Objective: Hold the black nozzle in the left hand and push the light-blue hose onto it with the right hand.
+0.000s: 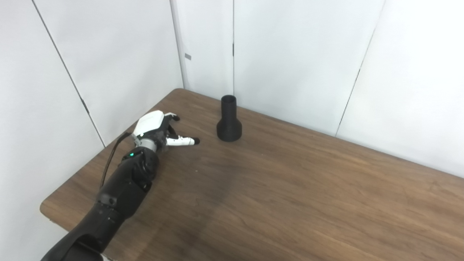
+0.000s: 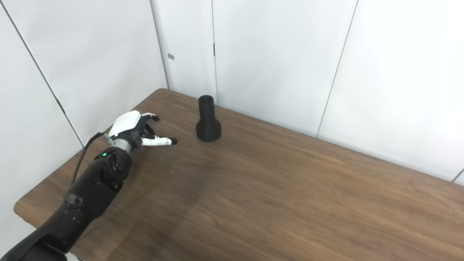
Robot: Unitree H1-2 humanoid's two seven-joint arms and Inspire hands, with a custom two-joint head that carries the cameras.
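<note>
Nearest, the dark brown wooden table (image 1: 290, 203) fills the view. Entering from seven o'clock, the white-and-black left hand (image 1: 159, 130) rests on it, fingers spread, holding nothing. At its two o'clock, apart, the black flared plastic nozzle (image 1: 229, 119) stands upright.

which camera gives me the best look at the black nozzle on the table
The left eye view, narrowly. The black nozzle stands upright there, nearer the picture's middle, whole and apart from the open left hand. The right eye view shows the same nozzle, also whole, only farther to the left.
</note>
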